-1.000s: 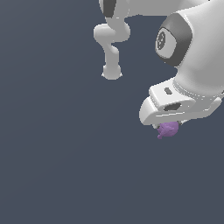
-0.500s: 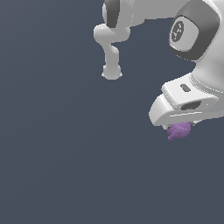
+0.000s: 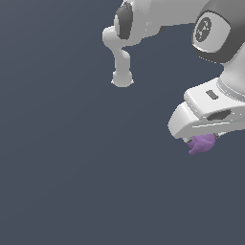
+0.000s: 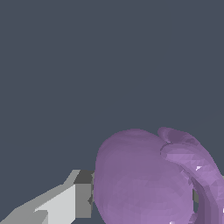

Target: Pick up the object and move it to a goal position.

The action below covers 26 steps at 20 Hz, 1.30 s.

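Observation:
The object (image 3: 202, 143) is a small purple knobby lump hanging just under the white hand at the exterior view's right. My gripper (image 3: 201, 139) is shut on it; the fingers are mostly hidden behind the hand's body. In the wrist view the object (image 4: 144, 179) fills much of the picture, a rounded purple mass with a curved ridge on one side. One grey-tipped white finger (image 4: 65, 199) presses against it. The other finger is hidden behind the lump.
A plain dark grey-blue floor (image 3: 72, 167) lies all around. The arm's white base and links (image 3: 122, 52) stand farther back in the exterior view, left of the hand.
The hand with the purple object in it has moved toward the exterior view's right and slightly down across the three frames. The grip has stayed the same.

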Each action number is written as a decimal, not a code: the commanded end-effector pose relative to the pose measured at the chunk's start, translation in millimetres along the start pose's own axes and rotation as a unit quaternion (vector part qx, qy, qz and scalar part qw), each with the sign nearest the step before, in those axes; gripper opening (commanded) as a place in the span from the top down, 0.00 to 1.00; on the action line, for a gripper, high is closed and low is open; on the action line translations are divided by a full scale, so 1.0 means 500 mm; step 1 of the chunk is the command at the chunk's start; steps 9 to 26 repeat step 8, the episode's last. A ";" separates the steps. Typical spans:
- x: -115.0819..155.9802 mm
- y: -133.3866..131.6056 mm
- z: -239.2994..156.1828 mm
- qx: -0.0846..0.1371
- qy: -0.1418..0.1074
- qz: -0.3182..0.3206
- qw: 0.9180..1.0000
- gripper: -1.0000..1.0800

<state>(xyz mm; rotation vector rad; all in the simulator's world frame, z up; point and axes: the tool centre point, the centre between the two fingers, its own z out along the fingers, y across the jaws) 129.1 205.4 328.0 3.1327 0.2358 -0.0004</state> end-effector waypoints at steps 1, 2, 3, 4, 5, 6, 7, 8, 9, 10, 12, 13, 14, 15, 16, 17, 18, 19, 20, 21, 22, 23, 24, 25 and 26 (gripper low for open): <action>0.002 -0.001 -0.002 0.000 0.000 0.000 1.000 1.00; 0.002 -0.002 -0.003 0.000 0.000 0.000 1.000 1.00; 0.003 -0.002 -0.003 0.000 0.000 0.000 1.000 1.00; 0.003 -0.002 -0.004 0.000 0.000 0.000 1.000 1.00; 0.003 -0.002 -0.004 0.000 0.000 0.000 1.000 1.00; 0.003 -0.003 -0.004 0.000 0.000 0.000 1.000 1.00; 0.004 -0.003 -0.004 0.000 0.000 0.000 1.000 1.00; 0.004 -0.003 -0.004 0.000 0.000 0.000 1.000 1.00; 0.004 -0.003 -0.004 0.000 0.000 0.000 1.000 1.00; 0.004 -0.003 -0.004 0.000 0.000 0.000 1.000 1.00; 0.004 -0.003 -0.004 0.000 0.000 0.000 1.000 1.00; 0.004 -0.003 -0.004 0.000 0.000 0.000 1.000 1.00; 0.004 -0.003 -0.004 0.000 0.000 0.000 1.000 1.00; 0.004 -0.003 -0.004 0.000 0.000 0.000 1.000 1.00; 0.004 -0.003 -0.004 0.000 0.000 0.000 1.000 1.00; 0.004 -0.003 -0.004 0.000 0.000 0.000 1.000 1.00; 0.004 -0.003 -0.004 0.000 0.000 0.000 1.000 1.00; 0.004 -0.003 -0.004 0.000 0.000 0.000 1.000 1.00; 0.004 -0.003 -0.004 0.000 0.000 0.000 1.000 1.00; 0.004 -0.003 -0.004 0.000 0.000 0.000 1.000 1.00; 0.004 -0.003 -0.004 0.000 0.000 0.000 1.000 1.00; 0.004 -0.003 -0.004 0.000 0.000 0.000 1.000 1.00; 0.004 -0.003 -0.004 0.000 0.000 0.000 1.000 1.00; 0.004 -0.003 -0.004 0.000 0.000 0.000 1.000 1.00; 0.004 -0.003 -0.004 0.000 0.000 0.000 1.000 1.00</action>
